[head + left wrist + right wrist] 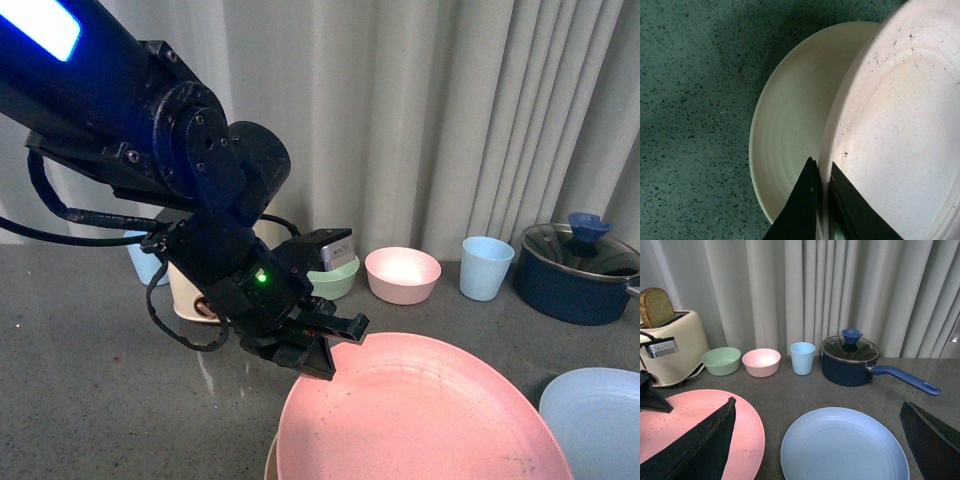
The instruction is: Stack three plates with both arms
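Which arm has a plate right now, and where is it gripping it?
The left gripper is shut on the pink plate, pinching its rim over the cream plate. The right gripper is open, holding nothing.

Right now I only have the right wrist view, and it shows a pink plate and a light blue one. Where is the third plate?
Observer: The cream plate lies on the counter, partly covered by the pink plate. The left wrist view shows it.
Operator: Is the pink plate released?
Observer: No. The left tool is shut on its rim, with one finger on each face.
Operator: Are the two plates lined up?
Observer: No. The pink one sits off to one side, so a wide crescent of cream is uncovered. I cannot tell whether the two plates touch.
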Controlling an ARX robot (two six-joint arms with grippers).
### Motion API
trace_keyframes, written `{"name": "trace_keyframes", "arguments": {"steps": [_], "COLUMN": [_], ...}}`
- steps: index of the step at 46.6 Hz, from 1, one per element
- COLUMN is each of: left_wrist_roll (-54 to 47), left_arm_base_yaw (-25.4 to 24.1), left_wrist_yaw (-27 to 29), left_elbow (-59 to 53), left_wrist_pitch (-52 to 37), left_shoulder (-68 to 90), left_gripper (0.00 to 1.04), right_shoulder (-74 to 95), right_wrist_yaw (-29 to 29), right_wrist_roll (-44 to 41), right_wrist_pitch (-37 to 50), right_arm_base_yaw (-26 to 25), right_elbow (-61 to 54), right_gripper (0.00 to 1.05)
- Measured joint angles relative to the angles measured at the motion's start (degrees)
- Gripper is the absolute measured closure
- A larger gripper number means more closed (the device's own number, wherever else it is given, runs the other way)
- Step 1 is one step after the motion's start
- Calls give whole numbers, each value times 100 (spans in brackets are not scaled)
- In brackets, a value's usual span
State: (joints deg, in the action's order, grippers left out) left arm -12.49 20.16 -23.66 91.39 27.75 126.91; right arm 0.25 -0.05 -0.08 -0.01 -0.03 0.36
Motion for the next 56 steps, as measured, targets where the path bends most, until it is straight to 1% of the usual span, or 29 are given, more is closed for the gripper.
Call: {"name": "trace_keyframes", "arguments": {"steps": [19, 50, 51, 56], "left_wrist_roll": [24, -273, -278, -284], "left_arm_base_yaw": [-59, -214, -216, -216], "left_wrist_yaw": [120, 177, 216, 221], "left_elbow": [540, 592, 592, 592], "left_wrist_pitch": [63, 225, 223, 223], "left_shoulder": [468, 562, 562, 562], "left_gripper": [101, 101, 101, 86], "right_shoulder": [0, 0, 0, 0], "right_wrist_yaw": [0, 0, 0, 0], "right_wrist_roll": [0, 0, 0, 0], "right_wrist_pitch": [0, 0, 0, 0], "right_arm_base_yaw": [0, 0, 0, 0], "right_elbow": [0, 0, 0, 0], "right_gripper": [7, 7, 7, 7]}}
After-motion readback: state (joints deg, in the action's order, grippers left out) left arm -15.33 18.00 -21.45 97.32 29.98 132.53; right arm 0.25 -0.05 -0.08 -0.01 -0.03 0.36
